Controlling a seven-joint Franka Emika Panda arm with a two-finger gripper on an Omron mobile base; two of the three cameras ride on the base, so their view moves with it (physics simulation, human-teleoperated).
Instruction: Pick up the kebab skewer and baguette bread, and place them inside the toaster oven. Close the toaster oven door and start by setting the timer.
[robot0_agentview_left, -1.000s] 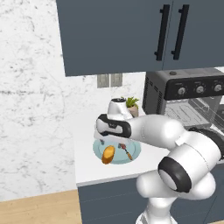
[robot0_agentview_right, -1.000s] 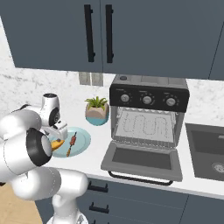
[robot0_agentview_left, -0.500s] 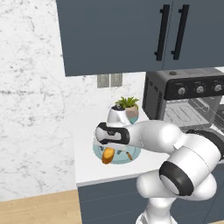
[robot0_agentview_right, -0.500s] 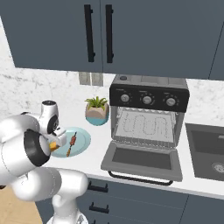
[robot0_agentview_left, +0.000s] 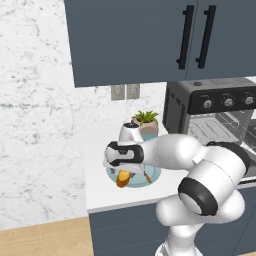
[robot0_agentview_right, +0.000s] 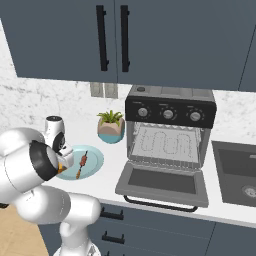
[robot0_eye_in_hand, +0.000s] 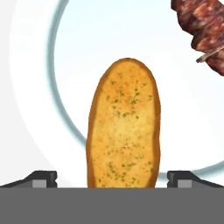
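The baguette bread (robot0_eye_in_hand: 124, 127), a golden oval loaf, lies on a pale blue plate (robot0_eye_in_hand: 61, 65) with one end over the rim. My gripper (robot0_eye_in_hand: 113, 178) is open and straddles the loaf's near end, one fingertip on each side, apart from the crust. The kebab skewer (robot0_eye_in_hand: 201, 26) lies on the same plate to the loaf's side. In the left base view my hand hovers low over the baguette bread (robot0_agentview_left: 122, 178) and kebab skewer (robot0_agentview_left: 146, 176). The toaster oven (robot0_agentview_right: 170, 125) stands to the right with its toaster oven door (robot0_agentview_right: 162, 181) dropped open and the wire rack showing.
A small potted plant (robot0_agentview_right: 111, 127) stands between the plate (robot0_agentview_right: 95, 156) and the oven. A sink (robot0_agentview_right: 237, 172) is set into the counter at the far right. Dark wall cabinets (robot0_agentview_right: 115, 40) hang above. The counter's front edge runs just before the plate.
My hand has come down slightly, already low over the plate before, closing in on the baguette. The jaws have stayed open.
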